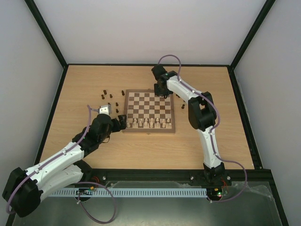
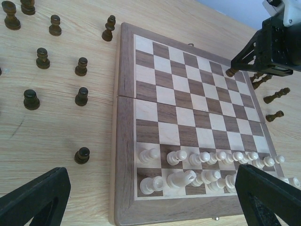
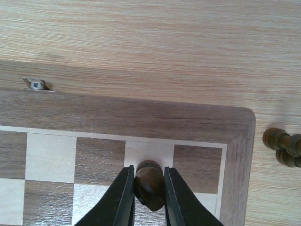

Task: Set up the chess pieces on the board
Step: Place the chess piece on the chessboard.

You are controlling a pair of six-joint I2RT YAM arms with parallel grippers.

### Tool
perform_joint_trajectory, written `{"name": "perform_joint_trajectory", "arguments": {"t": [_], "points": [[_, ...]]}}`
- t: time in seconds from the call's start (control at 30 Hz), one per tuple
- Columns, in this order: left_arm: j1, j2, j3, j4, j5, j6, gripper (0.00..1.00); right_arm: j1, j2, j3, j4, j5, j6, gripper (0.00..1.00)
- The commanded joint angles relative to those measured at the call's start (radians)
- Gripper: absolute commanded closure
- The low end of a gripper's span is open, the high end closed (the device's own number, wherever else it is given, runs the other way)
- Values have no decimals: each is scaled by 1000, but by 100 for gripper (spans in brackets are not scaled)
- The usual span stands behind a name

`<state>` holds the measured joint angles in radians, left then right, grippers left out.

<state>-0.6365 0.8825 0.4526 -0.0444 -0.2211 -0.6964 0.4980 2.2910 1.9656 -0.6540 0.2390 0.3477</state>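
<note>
The board (image 1: pixel 148 104) lies mid-table. My right gripper (image 1: pixel 162 89) is shut on a dark brown chess piece (image 3: pixel 150 186). It holds the piece on or just above a light square in the far row, second from the right corner (image 3: pixel 149 155). The left wrist view shows this gripper (image 2: pixel 263 52) above the board (image 2: pixel 188 94). My left gripper (image 1: pixel 120 123) is open and empty by the board's near left corner; in its own view (image 2: pixel 150 197) the jaws stand wide apart. Several dark pieces (image 1: pixel 110 97) stand on the table left of the board (image 2: pixel 81 66).
Cream pieces (image 1: pixel 150 122) fill the two near rows of the board (image 2: pixel 202 165). A few dark pieces (image 2: pixel 275 96) lie right of the board (image 1: pixel 182 107); two show beside the corner (image 3: pixel 282 143). A metal clasp (image 3: pixel 36 84) sits on the far edge.
</note>
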Motion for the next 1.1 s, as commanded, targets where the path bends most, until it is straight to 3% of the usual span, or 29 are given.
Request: {"name": "perform_joint_trajectory", "arguments": {"t": [0.0,0.3,0.6,0.9,1.07], "points": [[-5,-25,-16,-23,-28,-6,1,5,33,-25,-12,-29,2,89],[-5,-36,-24,-29,-29,-12,1,4,4,-55,-5,-10,4,75],[-5,-38,-20,-34,-31,-14,1,5,-150,-136,34,-3,0,54],[-3,-43,-5,-69,-42,0,1,3,-538,-431,124,59,8,34],[-3,-38,31,-104,-53,26,1,-21,-659,-633,153,67,44,34]]}}
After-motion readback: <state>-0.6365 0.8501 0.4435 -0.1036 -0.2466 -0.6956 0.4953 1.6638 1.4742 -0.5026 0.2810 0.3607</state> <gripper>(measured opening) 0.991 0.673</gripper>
